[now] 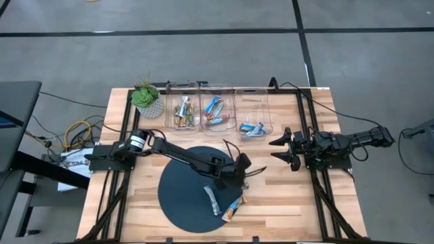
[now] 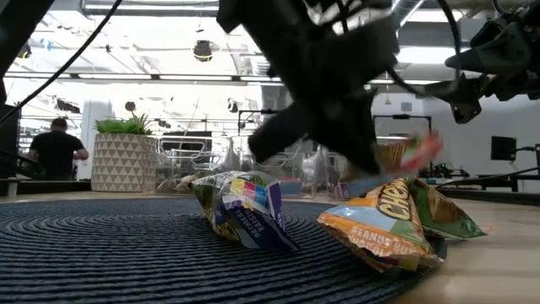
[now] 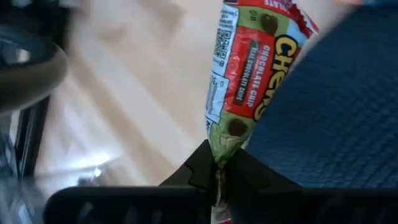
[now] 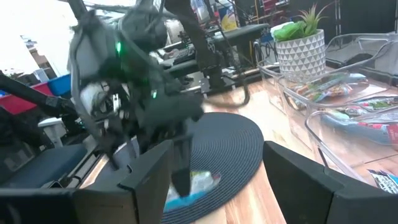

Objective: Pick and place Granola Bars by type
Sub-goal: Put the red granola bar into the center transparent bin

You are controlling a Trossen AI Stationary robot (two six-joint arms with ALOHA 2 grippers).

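Two bars are lying on the round dark mat [image 1: 180,196], my landmark for everything else: a silver-blue bar [image 1: 211,200] is resting near the mat's right side, and an orange peanut-butter bar [image 1: 232,210] is sitting at the mat's right rim, partly off onto the wooden table [image 1: 285,203]. In the low view these two are showing as a crumpled silver-blue wrapper [image 2: 240,209] on the mat's ribbed weave and an orange one [image 2: 380,232] at its edge.

The left gripper [image 1: 249,171] is reaching across the mat and hanging just past its upper right rim. Its fingers are pinched tight on the crimped end of a green and red chocolate-chip bar [image 3: 249,74], which is sticking forward from them above the line where mat meets table.

Beyond the mat's far edge, three clear bins are standing in a row. The left bin [image 1: 182,91] is holding tan bars, the middle bin [image 1: 217,91] is holding blue and red bars, and the right bin [image 1: 254,95] is holding blue and silver ones. A potted plant [image 1: 146,99] is standing just left of the bins.

The right gripper [image 1: 283,148] is waiting well to the right of the mat, off the table surface, with its fingers spread wide and nothing between them.

A person in dark clothing [image 2: 56,148] is showing in the room far behind the mat.
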